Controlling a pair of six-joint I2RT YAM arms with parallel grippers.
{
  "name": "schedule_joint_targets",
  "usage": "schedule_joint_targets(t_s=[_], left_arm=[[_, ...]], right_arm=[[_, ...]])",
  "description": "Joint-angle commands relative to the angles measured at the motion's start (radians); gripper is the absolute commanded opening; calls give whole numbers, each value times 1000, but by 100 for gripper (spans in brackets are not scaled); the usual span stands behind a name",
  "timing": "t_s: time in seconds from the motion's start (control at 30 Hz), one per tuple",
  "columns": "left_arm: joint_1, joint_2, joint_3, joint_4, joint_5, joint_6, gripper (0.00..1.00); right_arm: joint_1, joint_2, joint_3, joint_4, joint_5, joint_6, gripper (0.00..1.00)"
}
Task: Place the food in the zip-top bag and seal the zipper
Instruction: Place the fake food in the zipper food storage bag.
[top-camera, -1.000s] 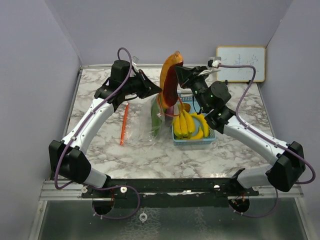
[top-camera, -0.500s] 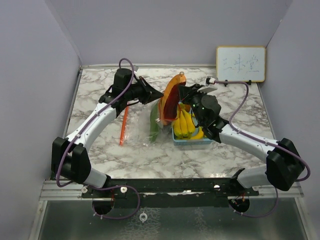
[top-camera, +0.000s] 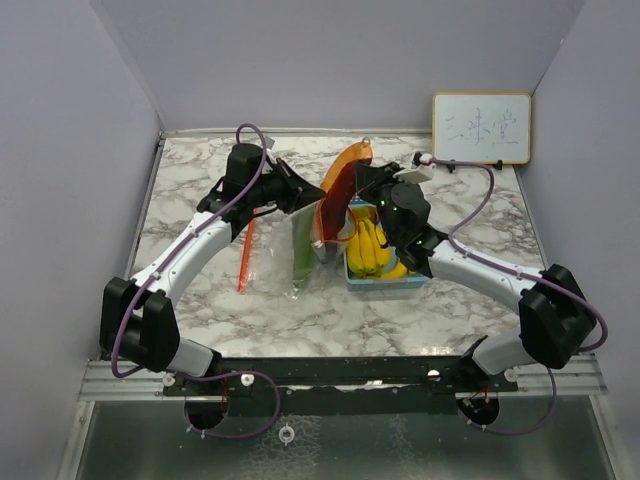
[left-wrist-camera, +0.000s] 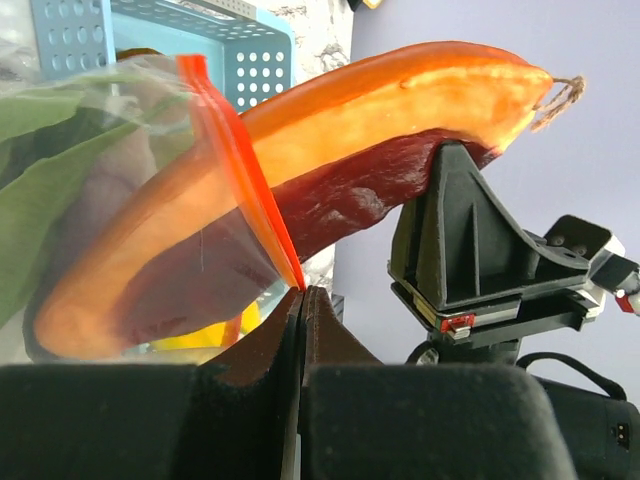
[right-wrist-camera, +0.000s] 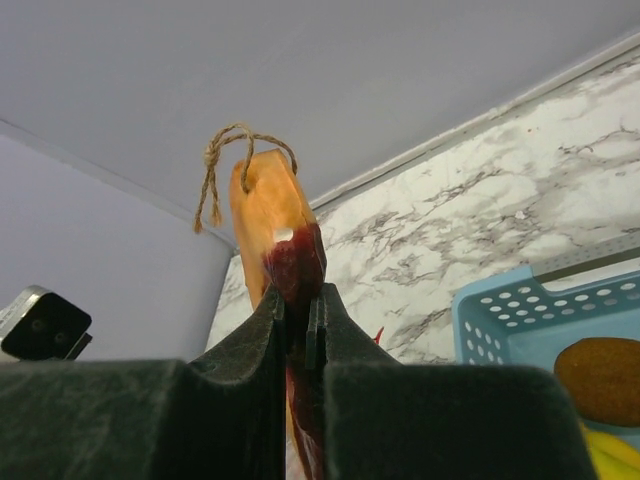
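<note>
On the marble table (top-camera: 200, 300), the left gripper (left-wrist-camera: 303, 295) pinches the clear zip-top bag (top-camera: 318, 245) by its orange zipper edge, left of the basket (top-camera: 385, 282) of bananas (top-camera: 368, 250), while the right gripper (right-wrist-camera: 298, 300) clamps the long orange-red piece (left-wrist-camera: 400, 100) angled into it.

Yellow bananas (top-camera: 368, 250), light-blue basket (top-camera: 386, 283)

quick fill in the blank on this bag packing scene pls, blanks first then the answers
1. The left gripper is shut on the zip-top bag's orange ____ strip.
2. The long orange-and-red food with a string loop at its tip is clamped in the ____.
3. The bananas lie in a light-blue ____.
4. The green vegetable lies inside the ____.
Missing words: zipper; right gripper; basket; bag.
</note>
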Motion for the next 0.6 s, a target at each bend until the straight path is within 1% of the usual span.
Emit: schedule_joint_targets(t_s=[0.0,0.07,0.2,0.33,0.43,0.57], left_arm=[[-4,-40,-3,16,9,-10,0],[-3,-35,-5,24,8,-9,0],[-3,-35,-22,48,4,-11,0],[-3,-32,-25,54,0,0,0],[-3,-28,-12,46,-7,19,0],[-3,-28,-5,46,-9,29,0]], right_arm=[[25,8,-6,-20,-95,168,2],[45,-16,-37,-69,-158,224,2],[103,-96,-75,-190,-226,298,2],[117,-135,-94,-312,-338,363,2],[117,-151,-131,-325,-436,358,2],[116,-151,-144,-356,-532,301,2]])
